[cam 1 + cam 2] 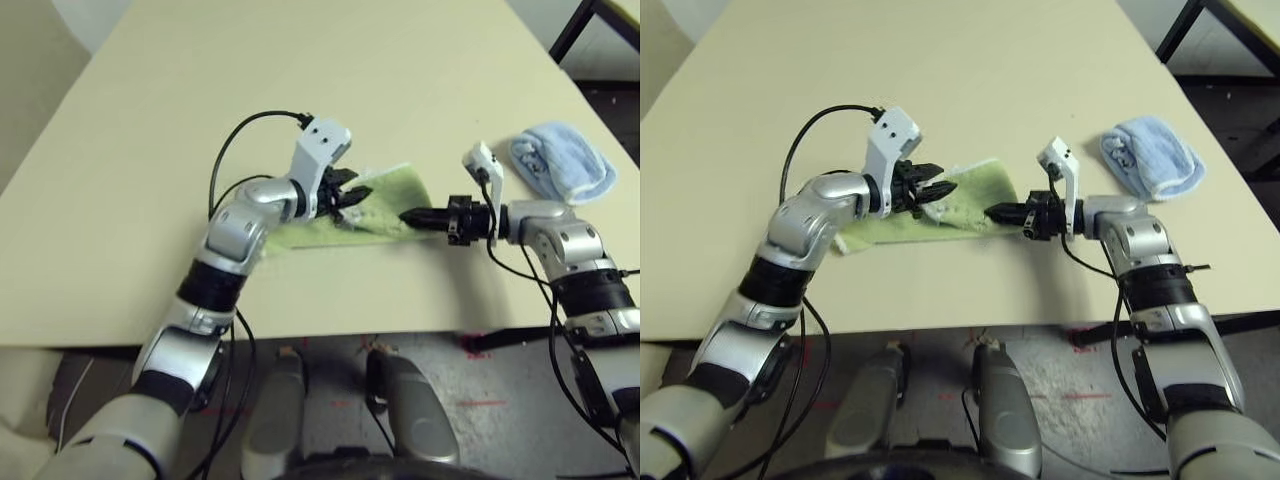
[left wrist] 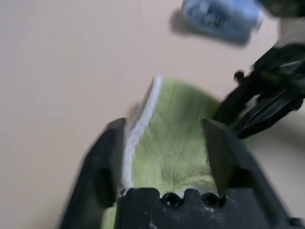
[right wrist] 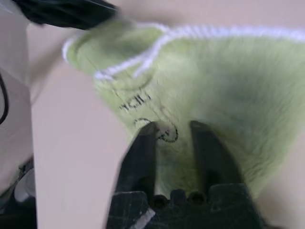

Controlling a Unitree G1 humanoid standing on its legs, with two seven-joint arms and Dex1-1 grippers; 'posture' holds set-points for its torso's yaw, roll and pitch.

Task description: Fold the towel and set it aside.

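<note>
Item: green towel [image 1: 940, 215], folded into a strip, lying on the beige table [image 1: 990, 80] between two grippers.
Detail: left gripper [image 2: 164, 157] poised above the towel's left half, fingers [image 2: 107, 162] spread wide with cloth and white edging between them, not pinched. Right gripper [image 3: 172, 143] pointing leftward at the towel's right end, fingers a narrow gap apart, tips over the small embroidered motif [image 3: 159, 130]; whether they pinch the cloth cannot be told. Light blue rolled towel [image 1: 1152, 158] lying apart, to the right on the table.
</note>
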